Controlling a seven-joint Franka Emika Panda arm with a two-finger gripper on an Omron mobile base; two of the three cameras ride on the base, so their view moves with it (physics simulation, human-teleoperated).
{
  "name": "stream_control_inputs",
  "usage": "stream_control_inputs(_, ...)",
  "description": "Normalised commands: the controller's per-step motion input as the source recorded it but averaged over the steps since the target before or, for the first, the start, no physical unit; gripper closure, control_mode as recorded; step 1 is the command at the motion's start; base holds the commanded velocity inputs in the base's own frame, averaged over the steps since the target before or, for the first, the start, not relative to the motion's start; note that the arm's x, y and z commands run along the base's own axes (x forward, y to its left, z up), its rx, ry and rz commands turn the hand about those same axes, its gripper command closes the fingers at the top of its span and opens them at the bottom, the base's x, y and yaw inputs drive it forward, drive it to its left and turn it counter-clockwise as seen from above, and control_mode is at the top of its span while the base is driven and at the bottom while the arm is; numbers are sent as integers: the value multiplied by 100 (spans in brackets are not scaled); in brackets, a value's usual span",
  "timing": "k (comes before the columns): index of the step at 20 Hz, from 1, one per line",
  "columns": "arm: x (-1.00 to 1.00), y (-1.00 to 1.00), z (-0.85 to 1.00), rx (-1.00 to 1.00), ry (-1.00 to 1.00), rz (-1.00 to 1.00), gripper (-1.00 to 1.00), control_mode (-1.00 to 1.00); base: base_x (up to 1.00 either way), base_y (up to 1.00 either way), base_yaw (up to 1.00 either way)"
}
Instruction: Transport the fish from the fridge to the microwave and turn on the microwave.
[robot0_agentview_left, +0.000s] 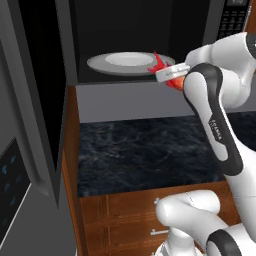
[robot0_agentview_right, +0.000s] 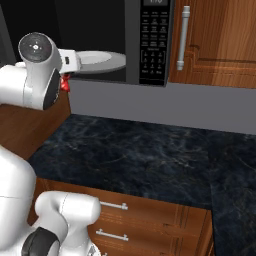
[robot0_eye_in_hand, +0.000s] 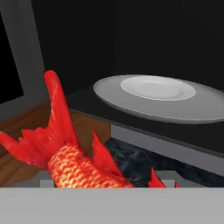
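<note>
The red-orange fish (robot0_eye_in_hand: 72, 164) fills the lower left of the hand view, its forked tail pointing up. My gripper (robot0_agentview_left: 170, 75) is shut on it and holds it in the air just in front of the open microwave (robot0_agentview_left: 210, 20). The fish's tail (robot0_agentview_left: 158, 63) sticks up at the right front rim of the round grey turntable (robot0_agentview_left: 127, 62), which lies a little beyond and to the left inside the dark cavity. In the right base view a red bit of the fish (robot0_agentview_right: 65, 85) peeks out below my wrist, next to the turntable (robot0_agentview_right: 102, 60). The fridge is at the far left of the left base view.
The microwave door (robot0_agentview_left: 37, 100) hangs open at the left. The black keypad (robot0_agentview_right: 152, 50) is right of the cavity, beside a wooden cabinet with a bar handle (robot0_agentview_right: 185, 37). A dark marble counter (robot0_agentview_right: 150, 155) lies below, with wooden drawers (robot0_agentview_right: 150, 222) under it.
</note>
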Motion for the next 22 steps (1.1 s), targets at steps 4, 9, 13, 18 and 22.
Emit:
stream_control_inputs(4, 45, 5, 14, -5, -13, 0, 100, -100, 0, 0, 0)
stream_control_inputs(9, 46, 9, 25, -2, -2, 0, 100, -100, 0, 0, 0)
stream_control_inputs(13, 43, 4, 32, -1, 6, 5, 100, -100, 0, 0, 0)
stream_control_inputs(18, 38, 7, 36, 0, 14, 5, 100, -100, 0, 0, 0)
stream_control_inputs(22, 42, 4, 14, -4, 10, 3, 100, -100, 0, 0, 0)
